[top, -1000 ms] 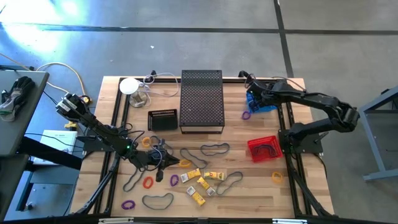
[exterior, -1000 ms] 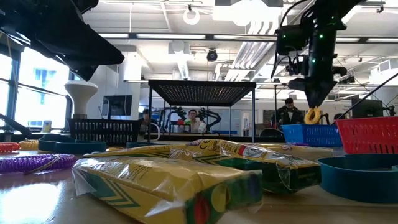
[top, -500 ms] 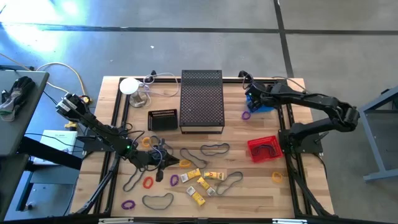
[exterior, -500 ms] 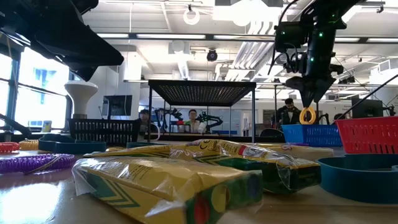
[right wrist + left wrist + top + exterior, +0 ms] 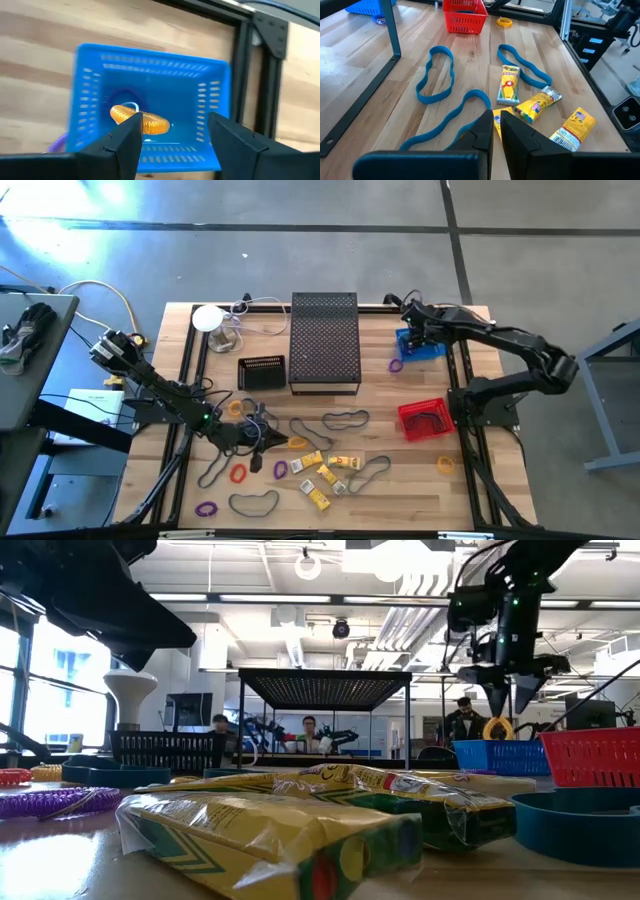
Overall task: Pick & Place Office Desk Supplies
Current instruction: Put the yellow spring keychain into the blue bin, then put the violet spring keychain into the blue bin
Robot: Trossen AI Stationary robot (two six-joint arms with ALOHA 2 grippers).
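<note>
Orange coil band [image 5: 141,121] is falling toward the blue basket [image 5: 150,70], just below my right end effector [image 5: 172,132], fingers wide apart. My left end effector [image 5: 496,131] is pinched shut, low over the counter [image 5: 365,65].

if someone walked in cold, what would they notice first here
Probably the right hand, open above the blue basket at the table's far right corner, an orange coil falling beneath it. Next, the scatter of blue rubber-band loops and yellow crayon packs on the near side, where the left hand sits low.
</note>
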